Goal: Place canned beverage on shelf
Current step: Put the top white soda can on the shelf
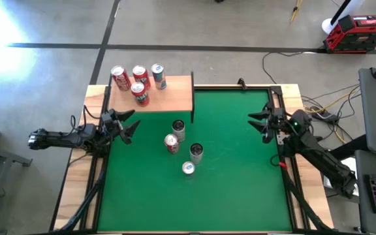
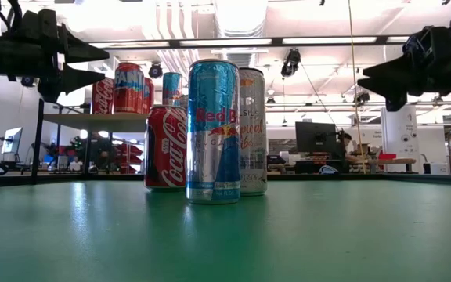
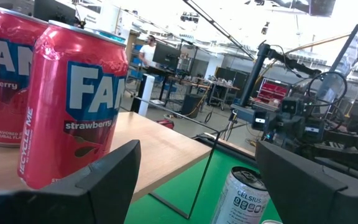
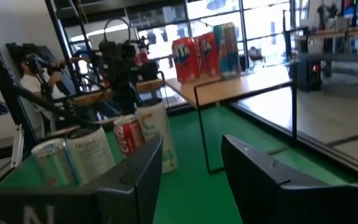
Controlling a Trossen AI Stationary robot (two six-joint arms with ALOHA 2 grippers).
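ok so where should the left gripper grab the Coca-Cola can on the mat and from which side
Grip the Coca-Cola can around its round side wall, about mid-height, since it stands upright. Come in level from the left gripper's side: that flank looks free, while another can stands close behind it toward the shelf and two more on its far side.

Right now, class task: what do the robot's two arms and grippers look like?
Both arms are dark, jointed, with black cables along them. The left gripper and right gripper each end in two black, flat-sided, pointed fingers. A small green light glows on the right arm's wrist.
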